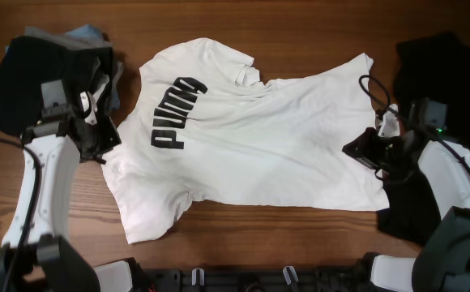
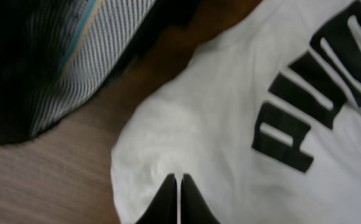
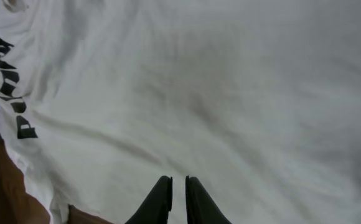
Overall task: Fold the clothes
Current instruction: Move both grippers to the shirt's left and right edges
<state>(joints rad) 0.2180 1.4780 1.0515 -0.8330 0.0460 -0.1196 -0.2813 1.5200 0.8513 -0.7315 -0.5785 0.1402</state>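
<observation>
Left end effector (image 2: 178,177) and right end effector (image 3: 178,179) low over white T-shirt (image 1: 259,138).
Left closed, tips at the shirt's edge near the PUMA lettering. Right nearly closed, a thin slit between tips. Pinched cloth not discernible at either. Shirt lies spread across mid desk (image 1: 300,24). Only the left wrist view resolves striped fabric (image 2: 75,56) beside it. Overhead shows black garment (image 1: 446,57) at right, cut off by the frame.
</observation>
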